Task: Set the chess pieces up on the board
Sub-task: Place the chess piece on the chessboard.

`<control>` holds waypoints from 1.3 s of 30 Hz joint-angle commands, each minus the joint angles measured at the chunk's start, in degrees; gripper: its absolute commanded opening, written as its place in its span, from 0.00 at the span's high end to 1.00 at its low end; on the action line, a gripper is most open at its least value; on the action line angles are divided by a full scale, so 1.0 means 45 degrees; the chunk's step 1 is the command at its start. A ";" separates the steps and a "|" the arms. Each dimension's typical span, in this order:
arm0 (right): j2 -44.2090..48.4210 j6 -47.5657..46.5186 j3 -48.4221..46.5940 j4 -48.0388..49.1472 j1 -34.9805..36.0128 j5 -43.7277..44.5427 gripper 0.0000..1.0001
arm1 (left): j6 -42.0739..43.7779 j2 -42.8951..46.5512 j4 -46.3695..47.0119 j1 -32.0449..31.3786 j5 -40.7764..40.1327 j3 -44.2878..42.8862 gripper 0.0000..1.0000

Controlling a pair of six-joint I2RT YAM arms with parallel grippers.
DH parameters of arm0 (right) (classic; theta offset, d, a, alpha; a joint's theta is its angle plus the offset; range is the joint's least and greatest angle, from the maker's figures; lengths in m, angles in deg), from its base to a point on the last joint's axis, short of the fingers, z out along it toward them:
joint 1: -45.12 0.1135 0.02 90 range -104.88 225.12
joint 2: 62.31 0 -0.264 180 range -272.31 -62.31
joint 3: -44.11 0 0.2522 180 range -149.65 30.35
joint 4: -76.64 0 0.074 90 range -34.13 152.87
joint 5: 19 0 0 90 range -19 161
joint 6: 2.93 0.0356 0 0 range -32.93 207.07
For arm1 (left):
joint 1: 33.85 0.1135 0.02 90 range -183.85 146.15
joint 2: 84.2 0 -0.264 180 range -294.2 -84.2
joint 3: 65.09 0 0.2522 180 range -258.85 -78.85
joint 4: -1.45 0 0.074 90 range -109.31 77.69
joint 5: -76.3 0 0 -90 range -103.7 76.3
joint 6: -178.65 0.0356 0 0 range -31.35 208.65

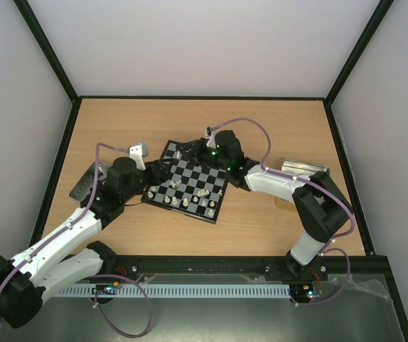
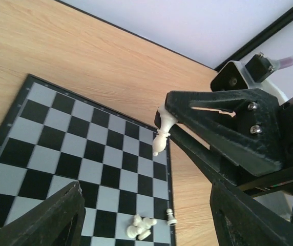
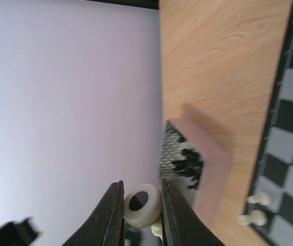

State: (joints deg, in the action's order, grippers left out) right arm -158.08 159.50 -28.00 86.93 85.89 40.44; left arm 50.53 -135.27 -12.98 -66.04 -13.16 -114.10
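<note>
wooden tabletop, one skewed board. left arm reaches low to the board's left edge, left claw open, empty. right arm bends over its far corner, right claw pinching one cream piece.

A: Is there any lettering, number, brand or sign to read in these views?

B: None that I can make out. The small square chessboard with black and pale grey chequers carries a few tiny pale marks along its thin black rim, seen from the left wrist.

A: Can you tell whether they are letters or digits?

B: No. They are too small and too faint, and from above they do not show at all. Nothing else bears a mark that reads as text.
</note>
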 commanded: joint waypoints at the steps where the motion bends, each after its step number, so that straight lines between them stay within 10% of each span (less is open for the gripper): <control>1: 0.0652 0.4349 0.1125 0.4596 0.0033 -0.0656 0.89 | -0.0974 -0.0338 0.3054 0.0052 0.1277 0.0647 0.32; 16: 0.0196 0.9287 0.2962 0.9988 0.0256 -0.1323 0.89 | -0.2182 -0.1120 0.6609 0.0047 0.2280 0.1474 0.56; 34: 0.0303 0.8292 0.3301 0.9207 0.0423 -0.1141 0.88 | -0.2067 -0.0962 0.6202 0.0055 0.2311 0.1373 0.97; 39: 0.0711 0.6007 0.3282 0.6999 0.0298 -0.0879 0.67 | -0.1270 -0.0770 0.3208 0.0045 0.2264 0.0495 0.98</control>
State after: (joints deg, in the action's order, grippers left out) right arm -157.60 195.50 -13.68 124.87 87.20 35.56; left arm 40.97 -139.82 12.25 -66.08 -1.40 -107.76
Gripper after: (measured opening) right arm 0.254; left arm 0.070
